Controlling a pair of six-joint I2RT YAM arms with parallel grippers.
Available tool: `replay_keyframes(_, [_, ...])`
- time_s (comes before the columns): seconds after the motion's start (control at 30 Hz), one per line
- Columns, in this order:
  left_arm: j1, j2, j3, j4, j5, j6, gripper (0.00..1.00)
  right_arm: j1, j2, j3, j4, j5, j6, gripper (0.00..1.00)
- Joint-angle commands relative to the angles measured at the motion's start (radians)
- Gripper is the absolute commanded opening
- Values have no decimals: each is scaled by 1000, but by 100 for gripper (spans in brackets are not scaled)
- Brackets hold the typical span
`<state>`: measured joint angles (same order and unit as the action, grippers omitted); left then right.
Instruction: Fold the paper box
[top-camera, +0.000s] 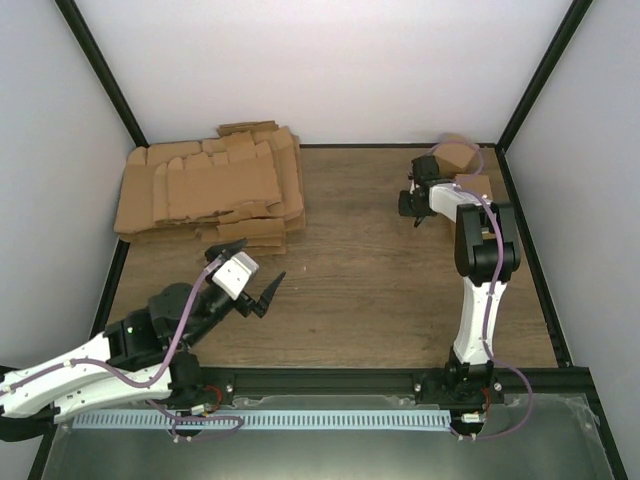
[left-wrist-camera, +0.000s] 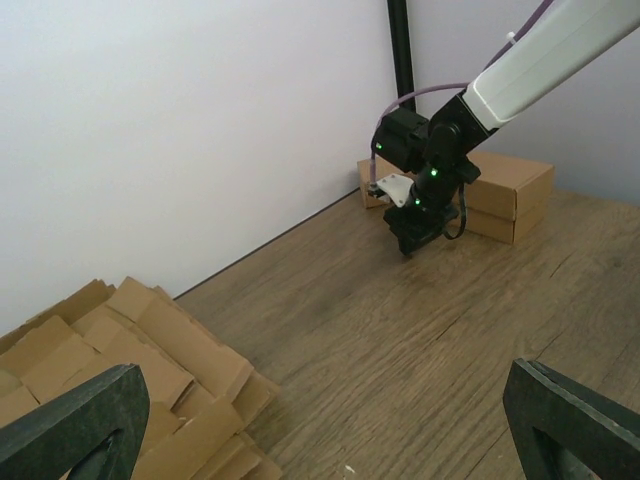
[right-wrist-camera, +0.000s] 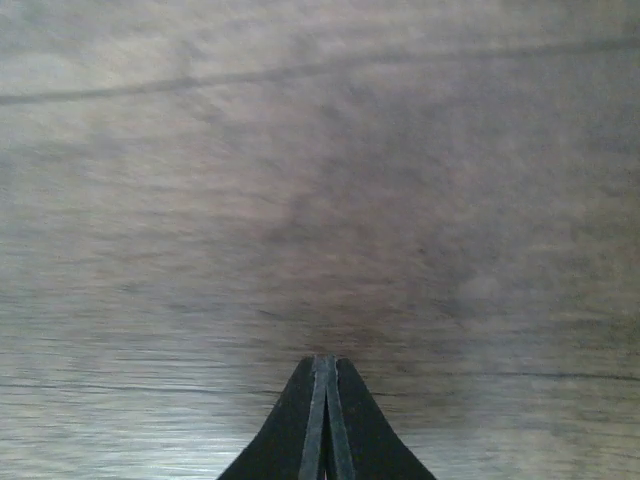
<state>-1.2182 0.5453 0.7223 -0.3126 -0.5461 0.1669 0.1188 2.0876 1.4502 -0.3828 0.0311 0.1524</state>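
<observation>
On the white-walled wooden table (top-camera: 380, 290), a pile of flat blanks (top-camera: 215, 190) lies far left; the left gripper (top-camera: 264, 258) hovers near it, jaws wide apart. The right gripper (left-wrist-camera: 408, 245), pressed together on nothing, hangs just before the closed paper box (left-wrist-camera: 510, 185) in the far right corner.

The surface (top-camera: 380, 280) is mid-brown wood with darker grain lines. The pile of flat cardboard (top-camera: 215, 185) is tan, and the small boxes (left-wrist-camera: 510, 185) are a similar plain brown. The left arm (top-camera: 60, 375) and right arm (top-camera: 470, 310) are white with black joints and black jaws. The cables (top-camera: 185, 325) are purple, and the lights (left-wrist-camera: 434, 172) on the right arm are green. The walls (top-camera: 330, 60) are white, the posts (left-wrist-camera: 401, 60) black.
</observation>
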Motion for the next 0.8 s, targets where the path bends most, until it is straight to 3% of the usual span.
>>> replay_keyframes(0.0, [-2, 8, -13, 9, -12, -6, 100, -45, 26, 57, -78, 51, -15, 1])
replay_keyframes(0.77, [-2, 87, -3, 1, -43, -8, 100, -127, 35, 55, -169, 256, -91, 1])
